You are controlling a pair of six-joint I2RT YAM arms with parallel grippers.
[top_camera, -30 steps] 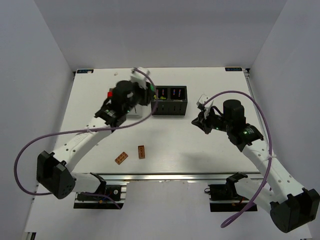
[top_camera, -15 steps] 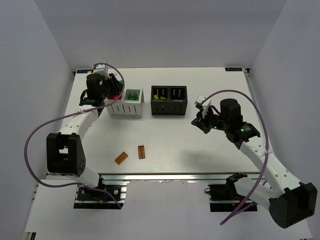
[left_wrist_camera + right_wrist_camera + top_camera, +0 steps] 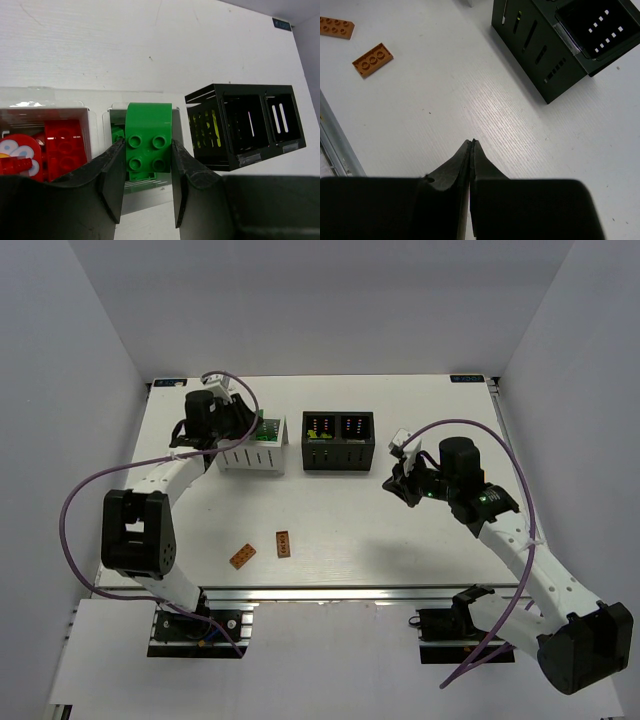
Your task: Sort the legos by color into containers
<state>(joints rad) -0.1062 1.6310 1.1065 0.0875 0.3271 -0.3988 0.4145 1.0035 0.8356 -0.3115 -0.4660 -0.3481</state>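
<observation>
My left gripper is shut on a green lego and holds it over the right compartment of the white container. In the left wrist view that compartment holds more green legos, and the left one holds red legos. The black container stands right of the white one, with yellow-green showing through its wall. Two brown-orange legos lie near the front edge. They also show in the right wrist view. My right gripper is shut and empty, right of the black container.
The table's front edge with a metal rail runs just past the brown-orange legos. The enclosure walls stand at both sides and the back.
The left arm has swung back to the left and its gripper now sits over the white container with the green lego. The right arm has hardly moved.
</observation>
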